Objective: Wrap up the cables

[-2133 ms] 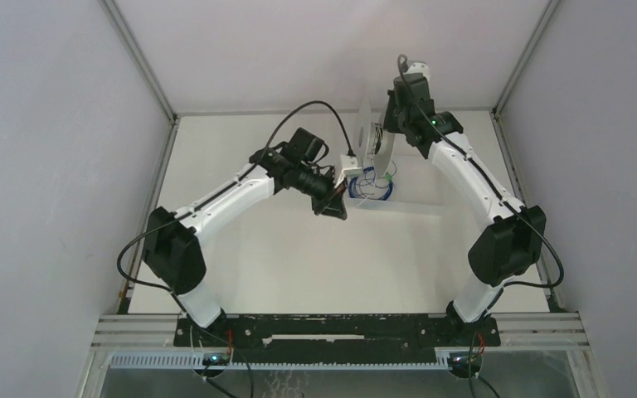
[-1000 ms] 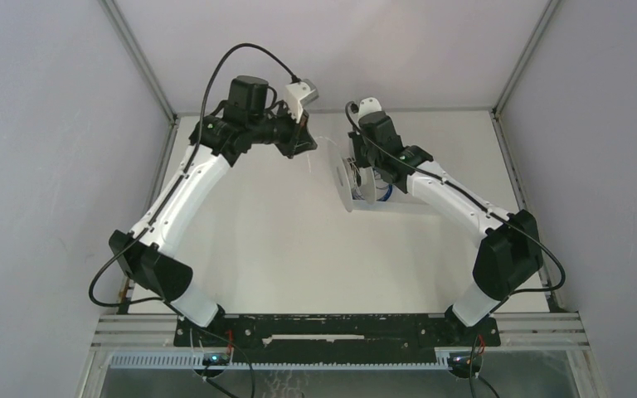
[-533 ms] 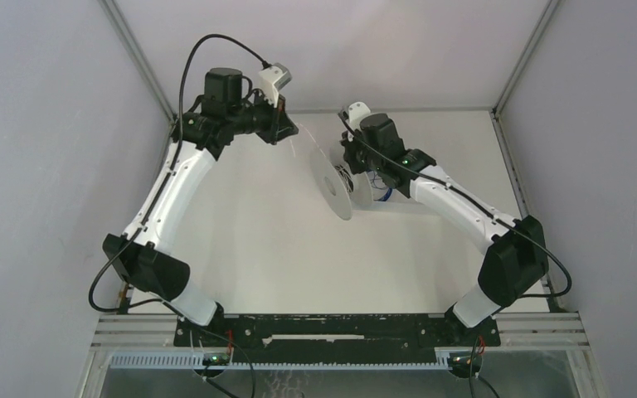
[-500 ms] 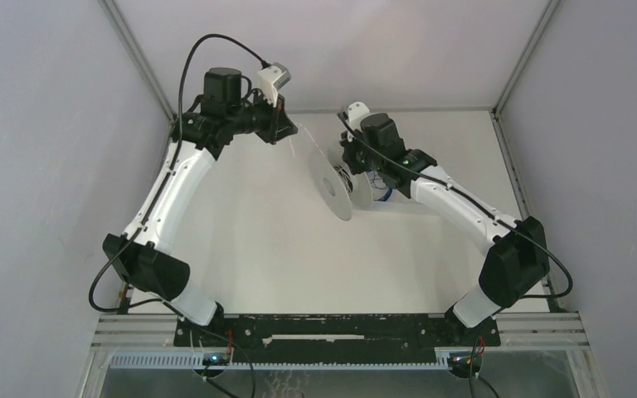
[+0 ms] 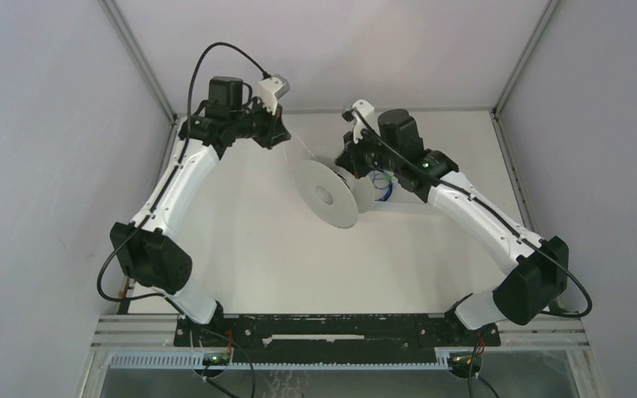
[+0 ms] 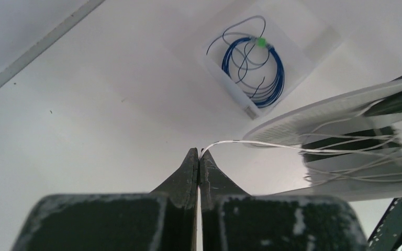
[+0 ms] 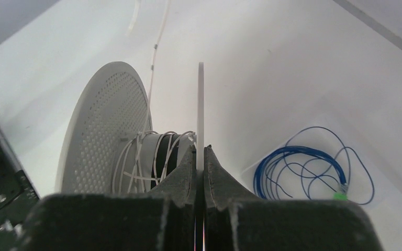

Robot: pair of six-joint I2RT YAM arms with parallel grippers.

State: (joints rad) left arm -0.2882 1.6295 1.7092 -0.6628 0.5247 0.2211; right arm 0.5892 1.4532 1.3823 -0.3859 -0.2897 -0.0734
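Note:
A white spool (image 5: 325, 194) with two round flanges is held up over the table's far middle. My right gripper (image 7: 200, 149) is shut on the thin edge of one perforated flange (image 7: 200, 99); the other perforated flange (image 7: 104, 125) stands to the left. Thin pale cable (image 7: 152, 157) lies in loose turns round the hub. One strand (image 6: 241, 142) runs from the spool to my left gripper (image 6: 199, 152), which is shut on its end. In the top view the left gripper (image 5: 284, 137) is up and left of the spool, and the right gripper (image 5: 355, 164) is at the spool's right side.
A coil of blue cable (image 6: 256, 68) with a green tag lies in a shallow white tray (image 6: 298, 44) on the table, just behind and right of the spool (image 5: 384, 187). Grey walls close the table on the left, back and right.
The right arm has turned the spool, so its flange now faces the top camera instead of standing edge-on. The left gripper has moved well back and up, and somewhat left, holding the strand.

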